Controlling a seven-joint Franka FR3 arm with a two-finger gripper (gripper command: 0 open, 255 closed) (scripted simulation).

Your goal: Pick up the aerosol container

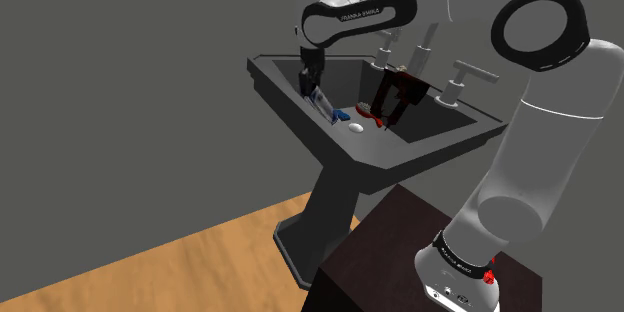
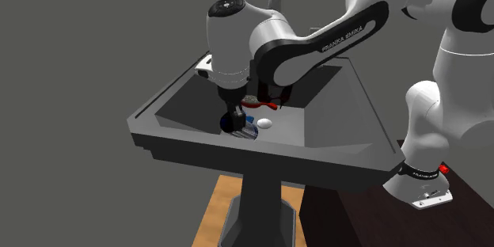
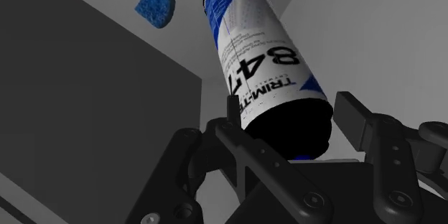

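The aerosol container [image 3: 258,50] is a white can with a blue label and dark print. It lies slanted in the dark sink basin [image 1: 400,160], against the wall on the shoulder view's left. In that view the can [image 1: 322,101] sits just under my black gripper [image 1: 312,82], which reaches down into the basin. In the wrist view my gripper [image 3: 287,108] straddles the can's near end. One finger [image 3: 233,111] touches its side, while a thin gap separates the other finger [image 3: 352,115] from it. The second exterior view shows the can [image 2: 247,129] below the gripper [image 2: 237,119].
A blue sponge [image 1: 341,116], a small white object [image 1: 357,129] and a red thing [image 1: 370,113] lie on the basin floor beyond the can. A dark red-and-black object [image 1: 395,95] stands near the faucet [image 1: 425,50]. The basin walls close in around the hand.
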